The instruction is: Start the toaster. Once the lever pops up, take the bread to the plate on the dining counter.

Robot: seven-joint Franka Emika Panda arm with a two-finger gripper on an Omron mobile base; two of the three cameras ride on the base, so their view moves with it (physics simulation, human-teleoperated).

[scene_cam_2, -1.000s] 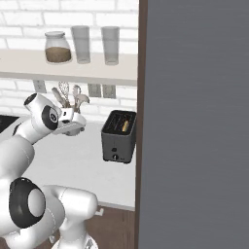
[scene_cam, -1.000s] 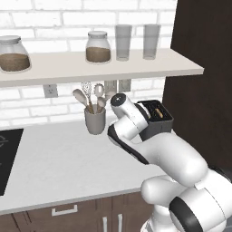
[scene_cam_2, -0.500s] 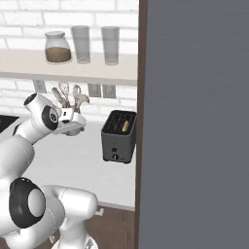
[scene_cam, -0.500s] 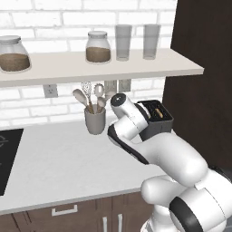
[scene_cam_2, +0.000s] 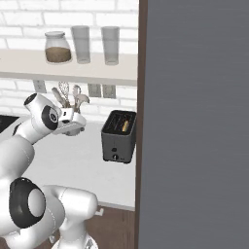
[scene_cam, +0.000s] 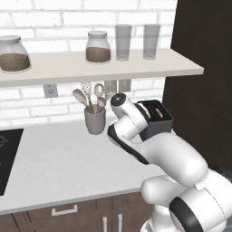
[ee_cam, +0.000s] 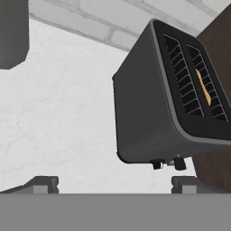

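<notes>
The dark toaster (scene_cam_2: 118, 138) stands on the white worktop against the brick wall, beside a tall dark cabinet. A slice of bread (scene_cam_2: 125, 126) sits low in one of its slots, showing as a tan sliver (ee_cam: 203, 87) in the hand view. In the left base view my arm covers part of the toaster (scene_cam: 159, 121). My gripper (ee_cam: 116, 185) is open and empty, hanging to the left of the toaster (ee_cam: 153, 108) and a short way off it, aimed at its side. A small knob and lever (ee_cam: 179, 163) stick out low on one face. The plate and the dining counter are out of view.
A grey utensil cup (scene_cam: 95, 120) with spoons stands by the wall, left of the toaster. Above runs a shelf (scene_cam: 104, 68) with jars and glasses. The dark cabinet (scene_cam: 204, 90) walls off the right. A black cooktop (scene_cam: 7, 154) lies at the far left.
</notes>
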